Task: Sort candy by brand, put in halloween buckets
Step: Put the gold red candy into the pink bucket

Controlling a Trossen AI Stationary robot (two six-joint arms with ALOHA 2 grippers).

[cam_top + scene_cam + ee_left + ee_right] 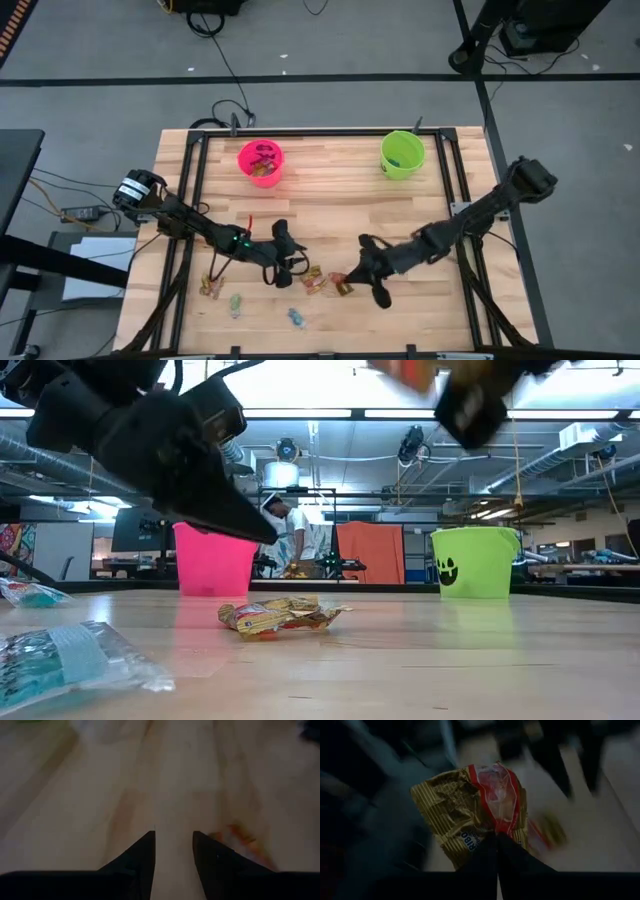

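The right gripper (497,837) has its fingers clamped on a gold and red candy packet (470,805). The left gripper (173,837) fingers are apart over the surface (330,190). Pink bucket (260,160) at 11 o'clock, green bucket (402,155) at 1 o'clock.

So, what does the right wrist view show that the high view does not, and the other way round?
Only the right wrist view shows the right gripper shut on a gold-and-red packet, crinkled, with part of its print readable.

Only the high view shows the pink bucket and green bucket at the table's far side and teal pieces near the front edge.

Both show the wooden table and another orange packet lying on it.
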